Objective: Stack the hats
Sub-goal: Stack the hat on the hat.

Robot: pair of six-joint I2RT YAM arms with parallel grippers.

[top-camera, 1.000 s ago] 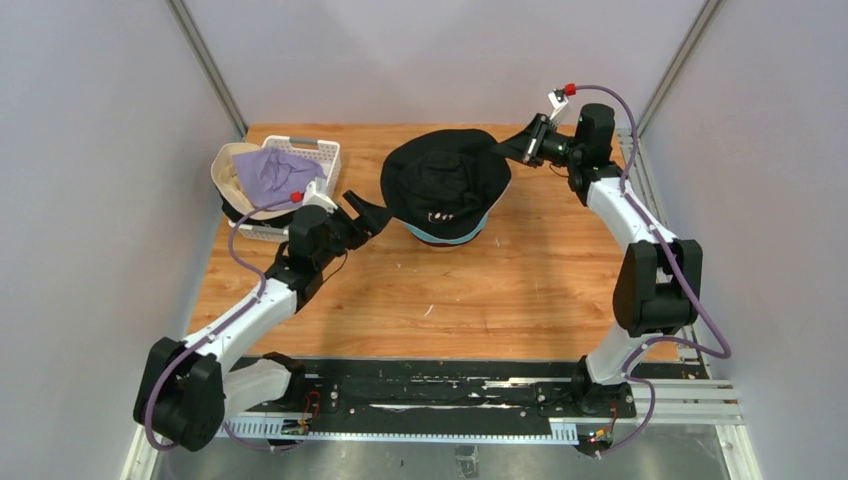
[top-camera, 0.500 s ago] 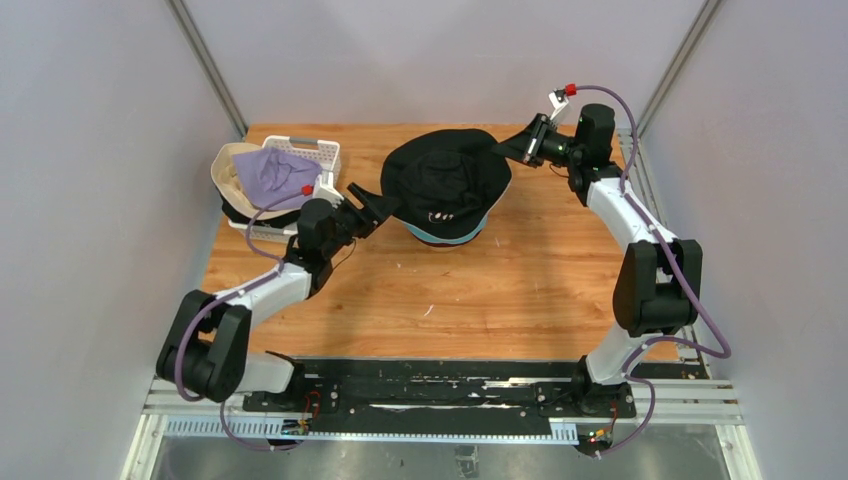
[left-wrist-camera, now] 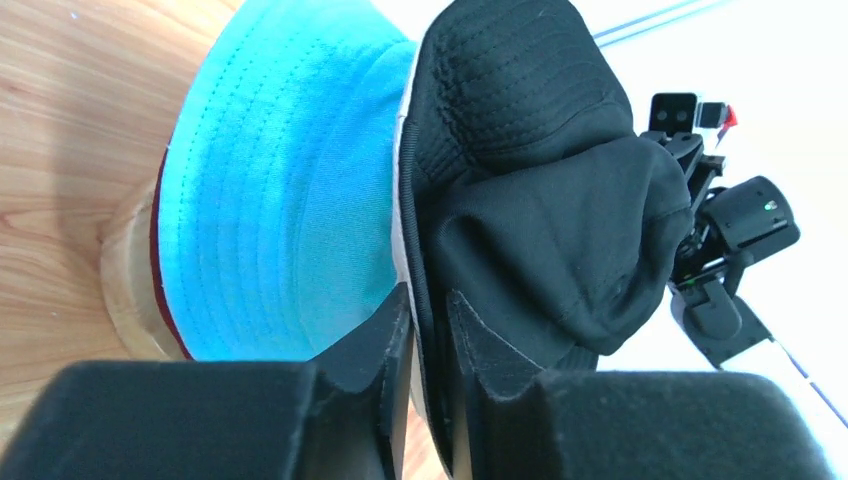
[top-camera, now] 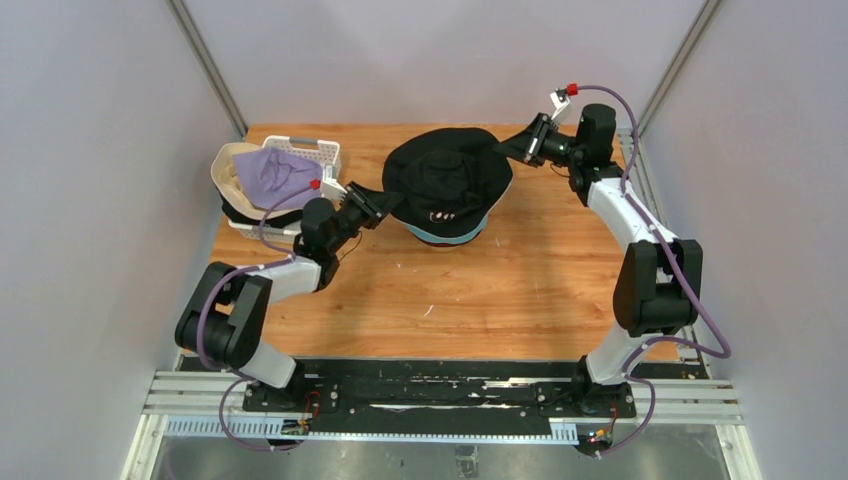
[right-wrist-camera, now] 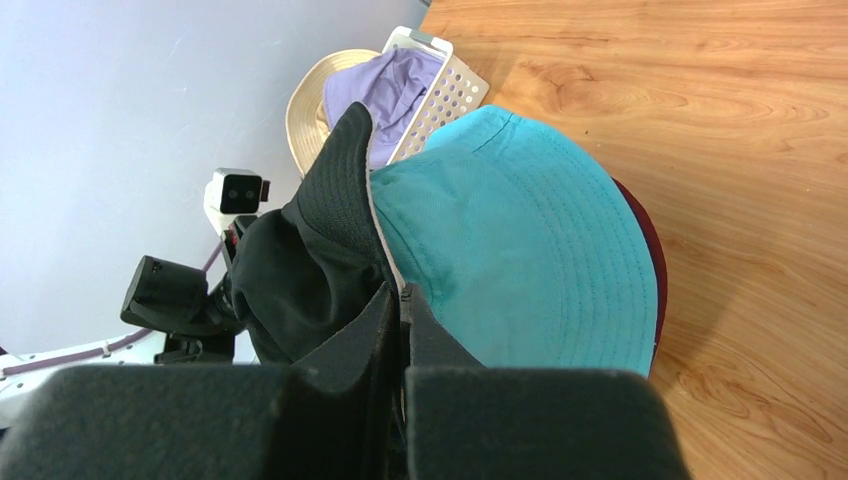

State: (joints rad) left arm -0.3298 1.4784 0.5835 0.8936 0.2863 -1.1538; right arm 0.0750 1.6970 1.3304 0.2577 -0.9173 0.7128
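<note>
Black hat (top-camera: 445, 178) is held over the teal hat (left-wrist-camera: 270, 190), mid-back of the table (top-camera: 450, 290), its brim caught by 2 claws. Teal hat is seated on the maroon hat (right-wrist-camera: 650, 255), carried by the wooden stand (left-wrist-camera: 125, 270). Left gripper (left-wrist-camera: 425, 320) is clamped on the left brim, right gripper (right-wrist-camera: 400, 300) pinched on the right brim. Lavender hat (top-camera: 275, 172) and beige hat (top-camera: 228, 165) are piled at the white basket (top-camera: 318, 152), back-left.
</note>
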